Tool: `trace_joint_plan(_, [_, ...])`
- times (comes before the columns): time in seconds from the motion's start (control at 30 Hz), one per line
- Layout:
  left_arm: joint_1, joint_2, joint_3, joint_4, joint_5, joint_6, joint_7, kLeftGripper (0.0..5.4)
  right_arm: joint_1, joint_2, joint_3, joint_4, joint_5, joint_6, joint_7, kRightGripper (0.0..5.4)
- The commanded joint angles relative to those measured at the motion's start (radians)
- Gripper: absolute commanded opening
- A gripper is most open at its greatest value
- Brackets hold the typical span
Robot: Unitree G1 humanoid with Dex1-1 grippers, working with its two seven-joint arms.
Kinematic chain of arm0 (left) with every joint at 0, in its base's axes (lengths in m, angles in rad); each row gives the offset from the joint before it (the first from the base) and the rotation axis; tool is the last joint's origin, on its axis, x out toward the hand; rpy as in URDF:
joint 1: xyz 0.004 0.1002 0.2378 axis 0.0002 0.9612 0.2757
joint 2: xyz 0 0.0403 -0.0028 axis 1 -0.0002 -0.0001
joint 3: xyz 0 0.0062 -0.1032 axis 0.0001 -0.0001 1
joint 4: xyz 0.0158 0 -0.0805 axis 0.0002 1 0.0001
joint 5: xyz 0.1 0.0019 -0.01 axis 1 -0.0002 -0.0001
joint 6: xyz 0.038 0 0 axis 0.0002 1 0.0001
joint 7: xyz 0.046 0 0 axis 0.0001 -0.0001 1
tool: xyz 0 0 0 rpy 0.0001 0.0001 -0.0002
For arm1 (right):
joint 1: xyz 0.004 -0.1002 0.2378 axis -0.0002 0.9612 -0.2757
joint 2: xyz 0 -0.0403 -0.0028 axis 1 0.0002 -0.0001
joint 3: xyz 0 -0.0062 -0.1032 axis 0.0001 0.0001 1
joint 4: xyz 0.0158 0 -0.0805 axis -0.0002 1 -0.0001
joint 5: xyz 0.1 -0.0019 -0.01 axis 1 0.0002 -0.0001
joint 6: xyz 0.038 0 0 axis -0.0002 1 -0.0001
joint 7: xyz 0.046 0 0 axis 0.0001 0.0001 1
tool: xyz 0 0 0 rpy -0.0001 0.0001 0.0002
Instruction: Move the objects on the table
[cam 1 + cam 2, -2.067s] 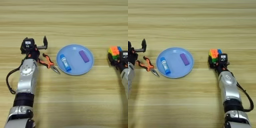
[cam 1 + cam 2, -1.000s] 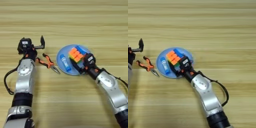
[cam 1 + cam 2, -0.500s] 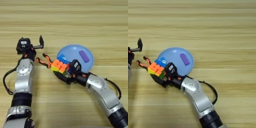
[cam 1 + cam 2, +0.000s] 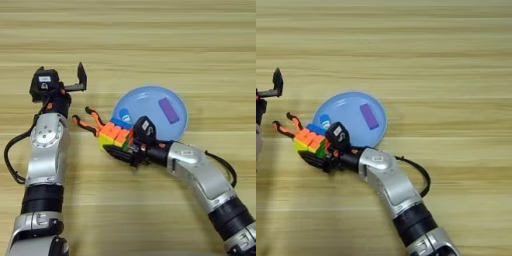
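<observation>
On the wide wooden table (image 4: pixel 150 45), the robot's right arm reaches across its body to the left of the round blue plate (image 4: pixel 150 100), its right gripper (image 4: pixel 121 151) clenched on the one multicoloured cube (image 4: pixel 116 135), which sits just beside the plate's left rim and partly covers the pliers and the glue stick; whether the cube rests on the wood or is held just above it cannot be told. The reach suggests the cube is being set down among the things on the robot's left. The left gripper (image 4: pixel 70 84) hovers released and empty, well behind the cube near the table's left side, fingers spread as if waiting its turn. One pair of orange-handled pliers (image 4: pixel 86 120) lies on the wood, its handles poking out from under the cube. On the plate lie one purple block (image 4: pixel 169 110) and one blue glue stick (image 4: pixel 324 121), the latter half hidden at the rim.
</observation>
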Motion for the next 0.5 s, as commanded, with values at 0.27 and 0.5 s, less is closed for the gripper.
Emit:
trace_joint_plan(0.27, [-0.006, 0.003, 0.005, 0.016, -0.003, 0.01, 0.005, 5.4, -0.039, 0.028, 0.019, 0.082, -0.025, -0.065, 0.051, 3.33])
trace_joint_plan(0.5, [-0.012, 0.007, 0.004, 0.041, -0.003, 0.004, -0.002, 5.4, -0.034, 0.044, 0.052, 0.004, -0.034, -0.07, 0.059, 3.33])
